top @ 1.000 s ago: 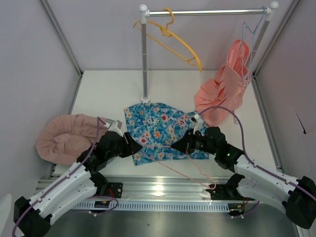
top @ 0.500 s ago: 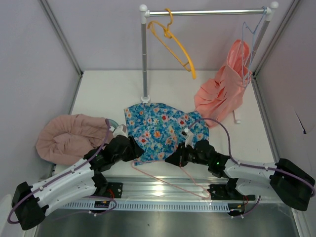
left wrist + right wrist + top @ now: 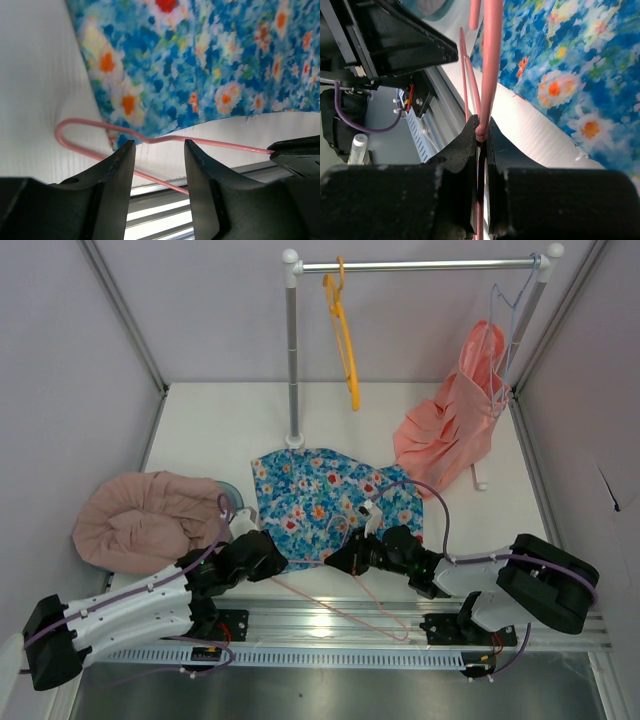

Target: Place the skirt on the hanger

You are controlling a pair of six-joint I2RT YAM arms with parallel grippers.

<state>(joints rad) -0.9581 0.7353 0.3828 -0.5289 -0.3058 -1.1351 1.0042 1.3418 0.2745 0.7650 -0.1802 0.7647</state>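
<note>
The blue floral skirt (image 3: 320,495) lies flat on the white table, and it fills the top of the left wrist view (image 3: 200,60) and the right of the right wrist view (image 3: 580,75). A thin pink wire hanger (image 3: 340,608) lies along the skirt's near edge, one bend tucked at the skirt's corner (image 3: 210,142). My right gripper (image 3: 335,562) is shut on the hanger wire (image 3: 491,65), pinching it at the fingertips (image 3: 481,125). My left gripper (image 3: 268,552) hovers at the skirt's near left corner, open, with the wire just beyond its tips (image 3: 159,147).
A dusty pink garment (image 3: 140,515) is heaped at the left. A salmon dress (image 3: 450,425) hangs on the clothes rack's right end, and an orange hanger (image 3: 343,330) hangs from the rail. The rack pole (image 3: 293,360) stands behind the skirt. A metal rail (image 3: 330,620) runs along the near edge.
Both grippers came toward the near edge and closer together, the right one carrying the pink hanger leftward. The orange hanger on the rail swung round. The left jaws narrowed slightly.
</note>
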